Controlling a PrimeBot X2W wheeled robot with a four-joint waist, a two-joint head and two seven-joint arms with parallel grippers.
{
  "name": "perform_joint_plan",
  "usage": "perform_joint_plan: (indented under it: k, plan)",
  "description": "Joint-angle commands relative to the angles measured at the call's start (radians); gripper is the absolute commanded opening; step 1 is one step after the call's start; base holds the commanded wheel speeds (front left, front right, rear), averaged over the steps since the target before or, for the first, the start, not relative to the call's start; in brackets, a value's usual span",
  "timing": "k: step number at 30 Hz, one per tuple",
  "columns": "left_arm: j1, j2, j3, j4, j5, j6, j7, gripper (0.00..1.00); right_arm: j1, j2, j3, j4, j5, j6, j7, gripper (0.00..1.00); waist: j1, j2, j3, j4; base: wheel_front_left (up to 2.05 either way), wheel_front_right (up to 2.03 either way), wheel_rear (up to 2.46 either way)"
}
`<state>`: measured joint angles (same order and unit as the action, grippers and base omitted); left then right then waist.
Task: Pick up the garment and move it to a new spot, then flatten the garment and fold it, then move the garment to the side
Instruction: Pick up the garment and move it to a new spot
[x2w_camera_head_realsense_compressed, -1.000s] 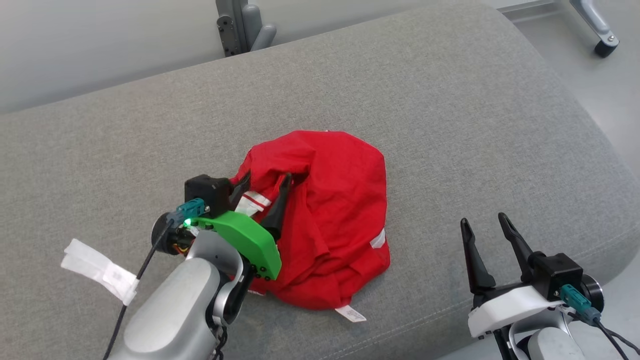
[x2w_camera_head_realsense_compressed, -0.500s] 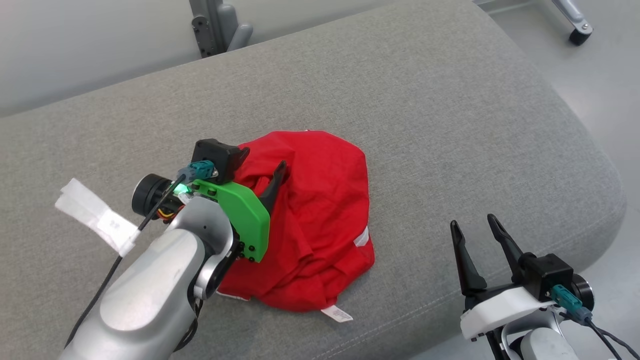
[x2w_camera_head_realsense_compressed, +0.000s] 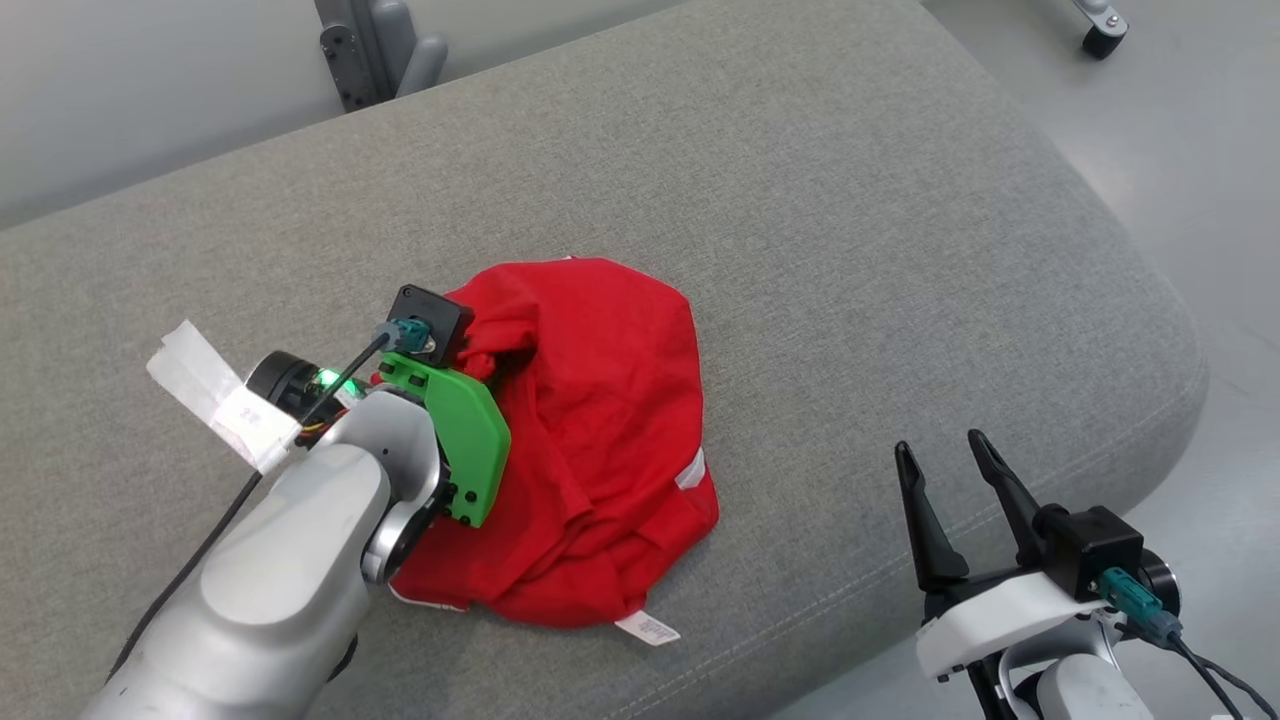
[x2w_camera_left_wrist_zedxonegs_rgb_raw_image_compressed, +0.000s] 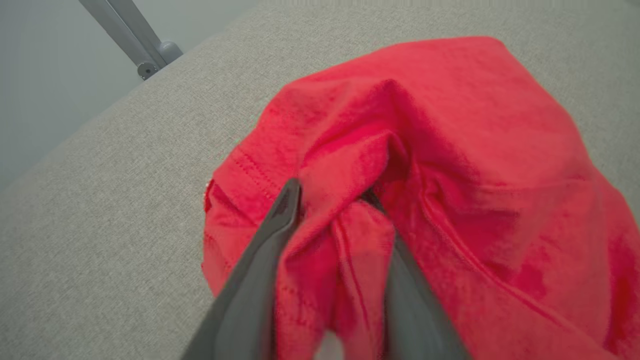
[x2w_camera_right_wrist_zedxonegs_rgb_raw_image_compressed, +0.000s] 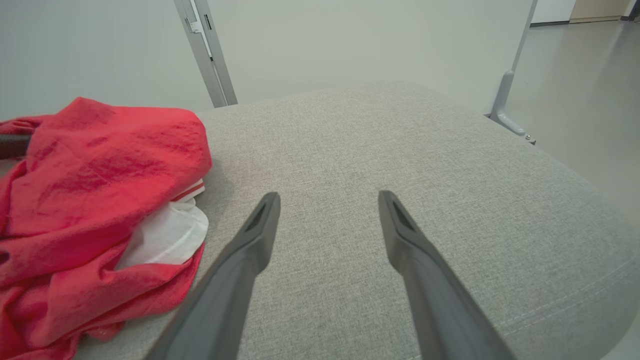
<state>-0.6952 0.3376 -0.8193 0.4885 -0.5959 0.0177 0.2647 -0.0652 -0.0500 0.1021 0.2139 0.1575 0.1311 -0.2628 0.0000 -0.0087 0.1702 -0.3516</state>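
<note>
The garment (x2w_camera_head_realsense_compressed: 600, 420) is a crumpled red shirt with white trim, heaped in the middle of a grey cushioned surface (x2w_camera_head_realsense_compressed: 800, 200). My left gripper (x2w_camera_head_realsense_compressed: 490, 350) reaches into its left side, fingertips buried in the cloth. In the left wrist view that gripper (x2w_camera_left_wrist_zedxonegs_rgb_raw_image_compressed: 332, 195) has both fingers pressed against a bunched fold of the garment (x2w_camera_left_wrist_zedxonegs_rgb_raw_image_compressed: 450, 125). My right gripper (x2w_camera_head_realsense_compressed: 940, 445) hovers open near the front right edge, well clear of the cloth. In the right wrist view it (x2w_camera_right_wrist_zedxonegs_rgb_raw_image_compressed: 327, 197) holds nothing, and the garment (x2w_camera_right_wrist_zedxonegs_rgb_raw_image_compressed: 90, 165) lies to the left.
The cushion's rounded front edge (x2w_camera_head_realsense_compressed: 900, 640) drops to a pale floor (x2w_camera_head_realsense_compressed: 1220, 250) on the right. A grey metal stand (x2w_camera_head_realsense_compressed: 370, 50) rises behind the cushion and a caster wheel (x2w_camera_head_realsense_compressed: 1098, 40) sits at the far right. A white tape tag (x2w_camera_head_realsense_compressed: 215, 400) hangs on my left arm's cable.
My left gripper has pushed deeper into the garment's left side and its fingers have narrowed on a fold. The head camera has shifted. The right gripper stays open.
</note>
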Motion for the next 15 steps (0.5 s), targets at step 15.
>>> perform_joint_plan:
  k: [15]
  plan:
    - [-0.036, -0.081, 0.067, 0.016, -0.081, -0.018, -0.111, 0.0, -0.003, -0.001, -0.01, 0.011, 0.005, -0.001, -0.003, 1.0, 0.0, 0.0087, -0.008, 0.022, 0.0, 0.0, 0.0]
